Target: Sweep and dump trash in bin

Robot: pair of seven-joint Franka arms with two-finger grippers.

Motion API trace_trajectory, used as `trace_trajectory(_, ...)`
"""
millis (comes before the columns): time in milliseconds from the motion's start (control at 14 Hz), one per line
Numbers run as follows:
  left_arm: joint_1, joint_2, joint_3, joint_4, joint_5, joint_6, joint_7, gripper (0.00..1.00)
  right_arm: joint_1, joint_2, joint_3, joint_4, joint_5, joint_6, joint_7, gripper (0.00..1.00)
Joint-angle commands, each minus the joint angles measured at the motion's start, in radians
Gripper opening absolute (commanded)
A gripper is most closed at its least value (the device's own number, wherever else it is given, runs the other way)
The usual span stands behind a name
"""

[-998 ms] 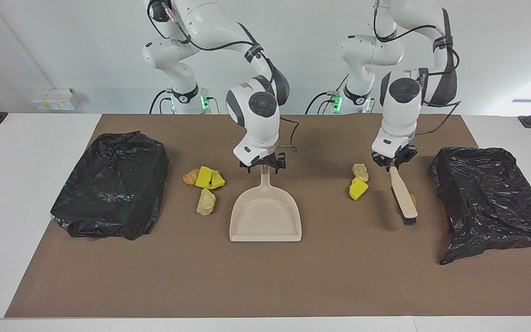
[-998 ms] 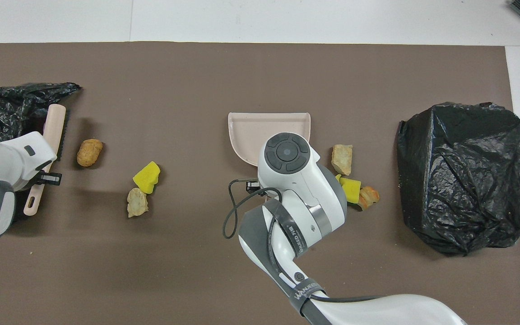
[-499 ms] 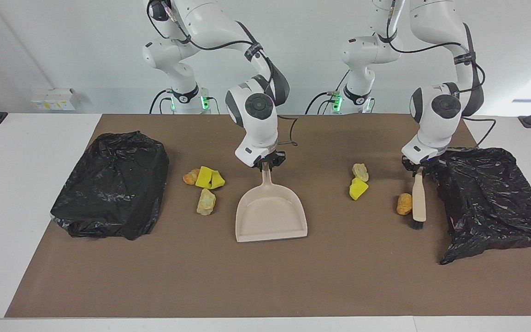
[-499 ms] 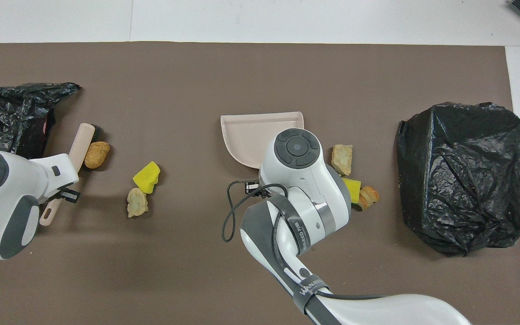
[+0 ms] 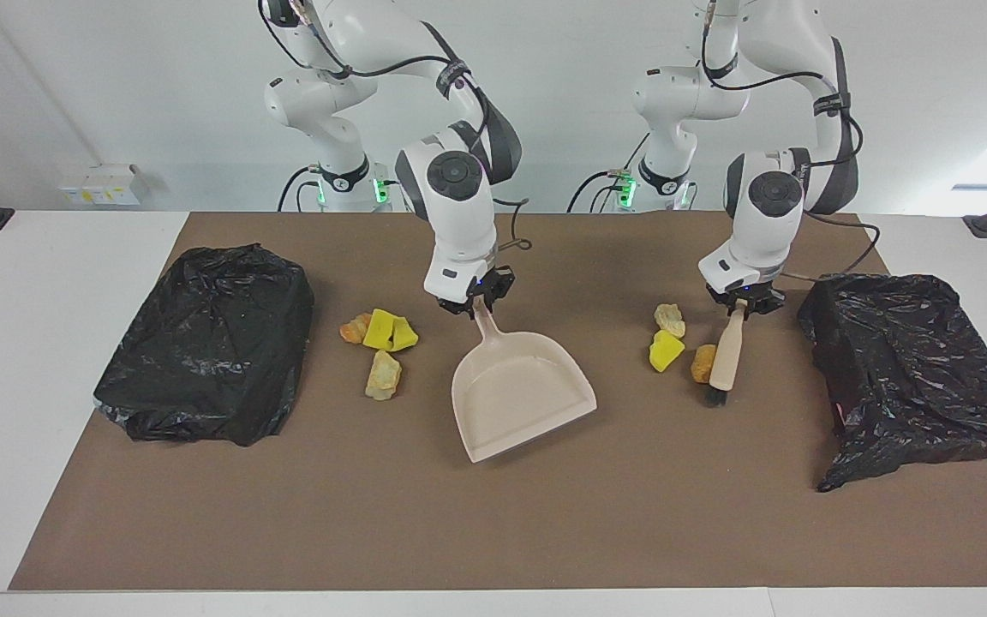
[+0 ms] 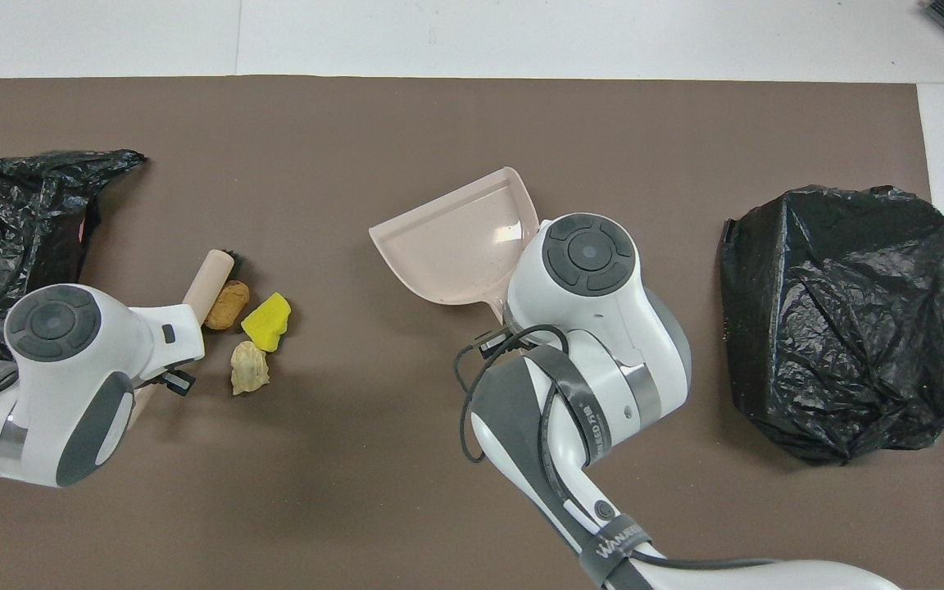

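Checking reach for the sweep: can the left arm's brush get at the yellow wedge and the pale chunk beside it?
Probably yes. The left gripper holds the brush, already against the orange lump; the yellow wedge and the pale chunk lie just past it, with only that lump between.

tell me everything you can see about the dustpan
The dustpan is a beige, smooth, plastic-looking scoop with a flat tray, low raised walls along the sides and back, an open front lip and a narrow handle. It looks empty. The right gripper is shut on the handle, holding the pan turned at an angle, its open lip pointing away from the robots and toward the left arm's end. It is held about mid-table over the brown mat, between the two groups of trash; none of the lumps touches it.
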Motion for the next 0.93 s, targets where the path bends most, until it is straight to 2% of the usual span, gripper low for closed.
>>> trace_trajectory(0, -0.044, -0.046, 0.013, -0.039, -0.044, -0.088, 0.014, 0.0, -0.008, -0.067, 0.008, -0.09, -0.053, -0.002, -0.315, 0.0)
trace_trajectory(357, -0.032, -0.083, 0.022, 0.021, -0.157, -0.267, -0.083, 0.0, -0.002, -0.12, 0.011, -0.205, -0.084, 0.07, -0.576, 0.0)
trace_trajectory(499, -0.035, -0.087, 0.02, 0.021, -0.161, -0.281, -0.252, 0.0, -0.011, -0.14, 0.011, -0.255, -0.105, 0.105, -0.663, 0.0)
trace_trajectory(642, -0.043, -0.089, 0.02, 0.015, -0.164, -0.269, -0.432, 0.0, -0.014, -0.157, 0.011, -0.321, -0.108, 0.206, -0.743, 0.0)
trace_trajectory(856, -0.044, -0.129, 0.02, -0.04, -0.164, -0.252, -0.491, 0.0, 0.002, -0.147, 0.011, -0.331, -0.113, 0.231, -0.734, 0.0)
